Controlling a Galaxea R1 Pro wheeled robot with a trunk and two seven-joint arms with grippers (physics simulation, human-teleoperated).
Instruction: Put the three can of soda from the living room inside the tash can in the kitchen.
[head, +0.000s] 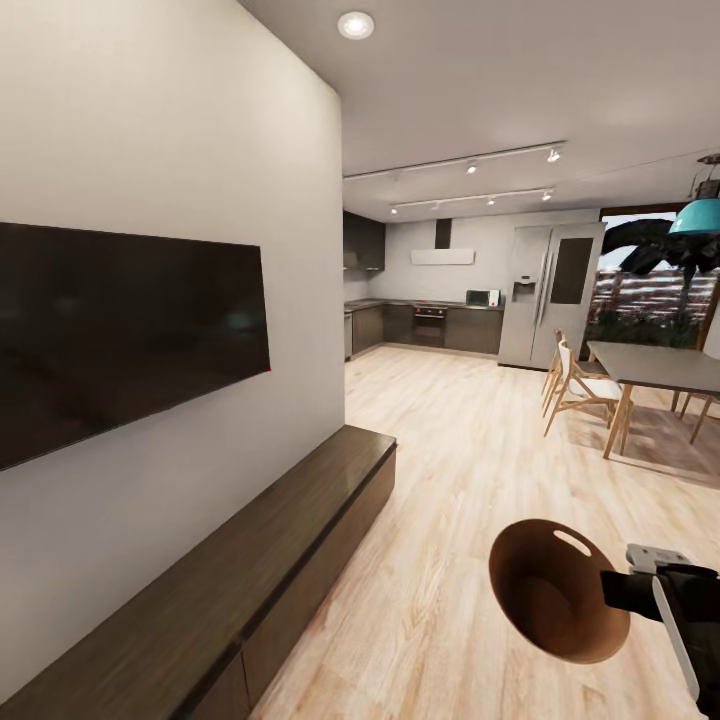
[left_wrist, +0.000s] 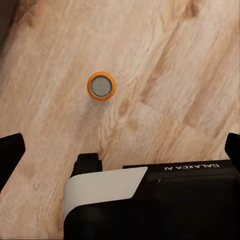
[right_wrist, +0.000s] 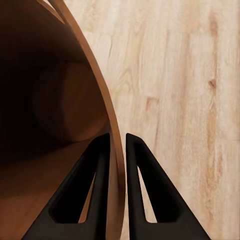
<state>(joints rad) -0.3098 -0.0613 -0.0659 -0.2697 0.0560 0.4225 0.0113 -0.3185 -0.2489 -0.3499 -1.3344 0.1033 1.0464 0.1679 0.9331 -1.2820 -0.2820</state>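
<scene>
Right fingers (right_wrist: 119, 150) pinched the bin (head: 545, 585) wall, bin tilted; thin grip might slip. Left fingers (left_wrist: 120, 150) apart over can (left_wrist: 101, 85) upright on floor (left_wrist: 165, 60). Kitchen (head: 430, 320) far ahead.

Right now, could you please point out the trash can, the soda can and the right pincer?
trash can (head: 545, 590): head view, inner wall.
soda can (left_wrist: 101, 85): left wrist view, silver top.
right pincer (right_wrist: 117, 145): right wrist view, between fingertips.
</scene>
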